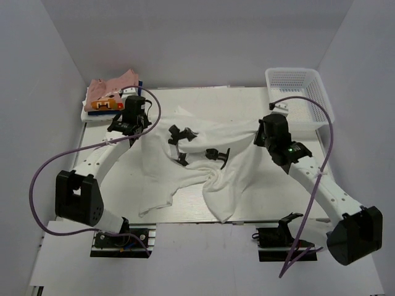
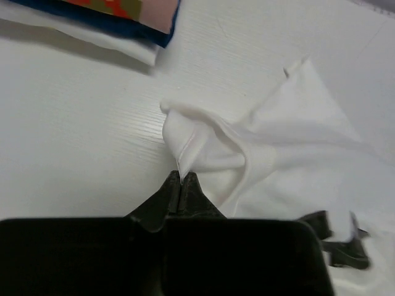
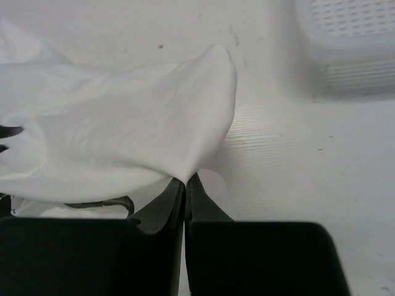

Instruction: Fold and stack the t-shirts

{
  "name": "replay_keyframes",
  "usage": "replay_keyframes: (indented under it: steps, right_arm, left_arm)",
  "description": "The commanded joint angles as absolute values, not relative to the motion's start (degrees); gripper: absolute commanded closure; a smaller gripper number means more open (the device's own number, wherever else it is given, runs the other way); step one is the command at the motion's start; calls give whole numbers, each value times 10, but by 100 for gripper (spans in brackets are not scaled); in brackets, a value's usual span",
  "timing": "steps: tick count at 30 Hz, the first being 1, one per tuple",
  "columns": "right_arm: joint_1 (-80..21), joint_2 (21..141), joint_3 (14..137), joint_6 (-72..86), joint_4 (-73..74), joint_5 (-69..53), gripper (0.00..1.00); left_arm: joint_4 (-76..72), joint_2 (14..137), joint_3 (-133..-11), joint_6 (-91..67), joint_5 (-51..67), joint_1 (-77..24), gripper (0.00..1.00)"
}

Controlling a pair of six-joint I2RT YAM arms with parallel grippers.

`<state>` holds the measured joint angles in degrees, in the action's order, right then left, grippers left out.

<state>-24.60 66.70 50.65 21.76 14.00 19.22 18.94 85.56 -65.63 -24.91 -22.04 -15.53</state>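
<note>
Your left gripper (image 2: 181, 180) and right gripper (image 3: 186, 182) are both clenched on the white t-shirt (image 1: 185, 176). Its held edge runs 9-to-3 o'clock between them, and the body lies toward 6.

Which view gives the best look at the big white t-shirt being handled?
Top external: the whole white t-shirt is in view, stretched between the two raised grippers. The left wrist view shows only the edge pinched by the left gripper; the right wrist view shows only the corner pinched by the right gripper.
</note>
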Motion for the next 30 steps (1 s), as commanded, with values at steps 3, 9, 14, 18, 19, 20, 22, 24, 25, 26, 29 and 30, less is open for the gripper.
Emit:
replay_keyframes:
  steps: [3,9,14,18,19,20,22,24,25,26,29,30]
  right_arm:
    - [-242,596,557,206,235,316,100]
    - [-243,514,598,199,247,366,100]
    - [-243,436,647,181,251,367,100]
    - [-242,383,691,143,238,305,100]
    - [-242,377,709,142,243,282,100]
    - [-243,370,716,135,248,273,100]
    - [-243,360,747,132,255,255,100]
    - [-243,345,760,127,252,242,100]
    - [-243,344,758,122,251,237,100]
    - [-243,344,755,120,243,234,100]
    - [-243,376,742,117,225,271,100]
    - [-244,387,744,114,227,292,100]
  left_arm:
    - [230,797,-678,-246,-296,-151,100]
    - [207,651,-657,-240,-264,-151,100]
    - [207,527,-669,-227,-238,-162,100]
    - [193,432,-690,-221,-194,-162,100]
    - [192,417,-697,-221,-183,-162,100]
    - [192,394,-714,-221,-172,-162,100]
    - [199,377,-732,-221,-149,-162,100]
    - [211,358,-751,-215,-143,-156,100]
    - [211,358,-751,-215,-143,-156,100]
    - [211,350,-751,-215,-143,-156,100]
    - [197,357,-737,-215,-143,-156,100]
    - [191,366,-737,-215,-143,-156,100]
